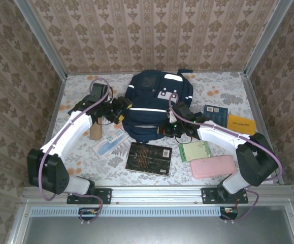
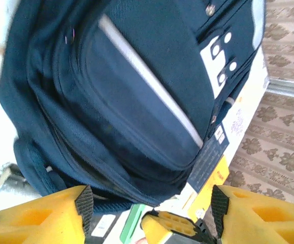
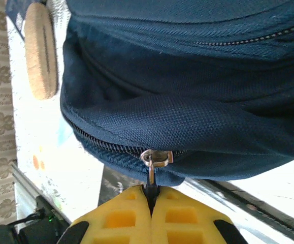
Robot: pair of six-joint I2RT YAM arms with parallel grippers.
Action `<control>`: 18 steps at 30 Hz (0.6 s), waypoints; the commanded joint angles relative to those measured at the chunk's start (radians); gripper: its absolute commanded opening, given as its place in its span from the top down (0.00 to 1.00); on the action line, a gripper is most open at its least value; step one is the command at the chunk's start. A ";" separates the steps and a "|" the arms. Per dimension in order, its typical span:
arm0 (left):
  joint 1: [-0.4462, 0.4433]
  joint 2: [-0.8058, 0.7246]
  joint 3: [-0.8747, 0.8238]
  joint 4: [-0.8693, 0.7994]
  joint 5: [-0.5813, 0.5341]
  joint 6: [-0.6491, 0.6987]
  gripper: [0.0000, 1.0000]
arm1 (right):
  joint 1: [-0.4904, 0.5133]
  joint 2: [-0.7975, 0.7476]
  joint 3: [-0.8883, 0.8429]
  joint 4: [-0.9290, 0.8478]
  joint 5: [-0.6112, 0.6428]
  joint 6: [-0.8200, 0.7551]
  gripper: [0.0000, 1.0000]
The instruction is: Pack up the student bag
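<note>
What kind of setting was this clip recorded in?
Probably a staged robot data-collection booth rather than a real room: damask-wallpapered panels in aluminium framing enclose a floral-covered table, with a black book and pink case beside a navy backpack.

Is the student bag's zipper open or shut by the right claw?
Shut left of the slider in the right wrist view, teeth meshed; right of it a fold hides them: cannot tell. The right claw pinches its pull.
</note>
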 commanded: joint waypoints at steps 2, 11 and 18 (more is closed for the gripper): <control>-0.053 0.022 0.005 -0.074 -0.006 -0.086 0.33 | 0.030 0.011 0.063 0.085 -0.042 0.032 1.00; -0.125 0.123 -0.012 -0.040 0.048 -0.178 0.37 | 0.035 -0.001 0.051 0.096 -0.040 0.024 1.00; -0.157 0.208 0.014 0.013 0.060 -0.204 0.39 | 0.039 0.006 0.028 0.122 -0.040 0.030 1.00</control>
